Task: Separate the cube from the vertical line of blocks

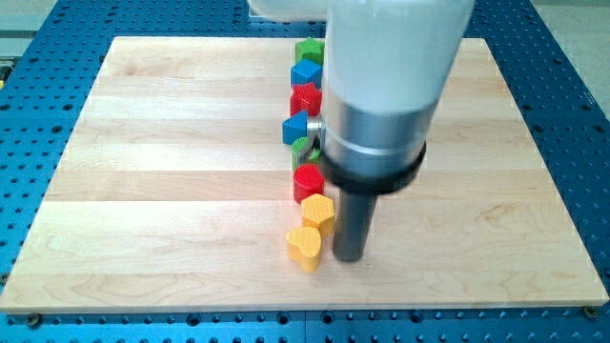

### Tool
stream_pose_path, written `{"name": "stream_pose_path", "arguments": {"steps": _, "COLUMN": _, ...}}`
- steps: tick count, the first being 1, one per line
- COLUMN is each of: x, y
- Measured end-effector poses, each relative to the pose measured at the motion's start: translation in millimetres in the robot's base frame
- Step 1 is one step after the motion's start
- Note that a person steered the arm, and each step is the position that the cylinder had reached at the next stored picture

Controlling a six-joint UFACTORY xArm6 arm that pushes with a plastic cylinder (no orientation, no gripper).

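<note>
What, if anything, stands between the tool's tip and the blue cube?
My tip sits at the view's right of the yellow heart, at the line's bottom end; the blue cube is near its top. The line's other blocks lie beside that route, not across it, though the arm hides part.

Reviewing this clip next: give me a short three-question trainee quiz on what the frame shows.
1. True or false: my tip stands at the view's left of the line of blocks.
2. Which block lies nearest the view's bottom? A) the yellow heart B) the green block C) the red cylinder
3. Fill in: the arm's white body hides the view's ____ side of the line, so part of the blue cube near the top is covered.

Key
1. False: it is at the view's right, close beside the yellow heart and the yellow block above it.
2. A
3. right
</note>
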State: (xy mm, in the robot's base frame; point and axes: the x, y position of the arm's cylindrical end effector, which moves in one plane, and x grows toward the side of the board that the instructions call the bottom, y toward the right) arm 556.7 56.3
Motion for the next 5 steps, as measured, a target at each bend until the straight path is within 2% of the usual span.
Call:
{"name": "stream_pose_path", "arguments": {"steps": 1, "x": -75, "y": 73}}
{"name": "stream_pose_path", "arguments": {"steps": 2, "x": -159, "y": 8}}
{"name": "stream_pose_path", "arguments": {"steps": 3, "x": -209, "y": -2}}
{"name": "stream_pose_path", "arguments": {"steps": 5, "x": -262, "y": -16}}
